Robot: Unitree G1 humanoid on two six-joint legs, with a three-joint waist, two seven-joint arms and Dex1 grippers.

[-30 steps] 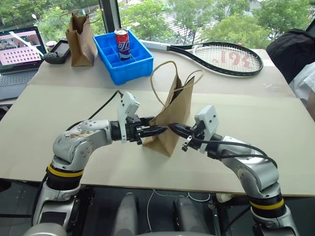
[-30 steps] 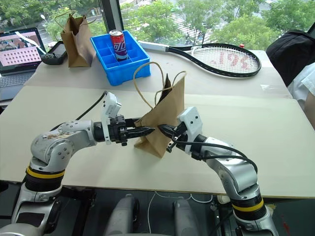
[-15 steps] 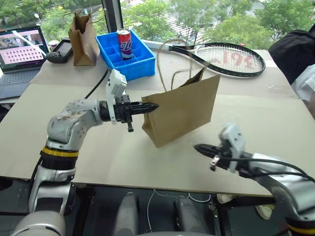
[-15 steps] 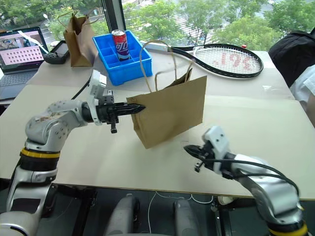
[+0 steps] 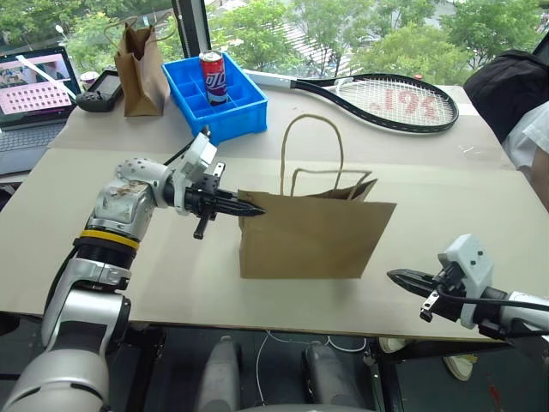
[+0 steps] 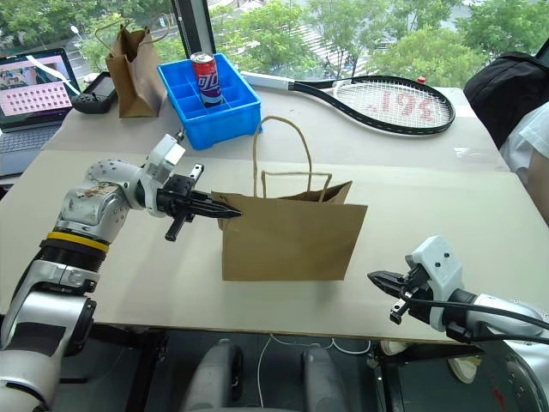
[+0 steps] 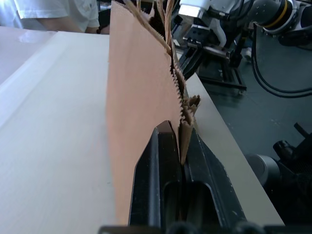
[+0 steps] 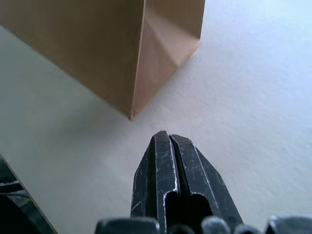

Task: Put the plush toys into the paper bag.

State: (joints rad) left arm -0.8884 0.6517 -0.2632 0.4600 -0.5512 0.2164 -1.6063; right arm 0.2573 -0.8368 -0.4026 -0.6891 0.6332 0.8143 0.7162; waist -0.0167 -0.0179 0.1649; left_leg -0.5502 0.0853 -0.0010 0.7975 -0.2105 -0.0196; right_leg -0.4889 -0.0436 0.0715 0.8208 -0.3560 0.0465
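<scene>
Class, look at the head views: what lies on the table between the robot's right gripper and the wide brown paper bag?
Nothing: between the right gripper and the wide brown paper bag there is only bare beige tabletop, seen in both head views.

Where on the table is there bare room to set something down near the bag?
Bare tabletop lies between the paper bag and the right gripper, and along the near edge below the left gripper, which pinches the bag's rim. The far side is crowded: blue bin with a can, racket, second bag.

The left gripper (image 7: pixel 181 146) pinches the serrated top edge of the brown paper bag (image 7: pixel 139 97), which stands on the pale table (image 7: pixel 53 122) directly ahead.
</scene>
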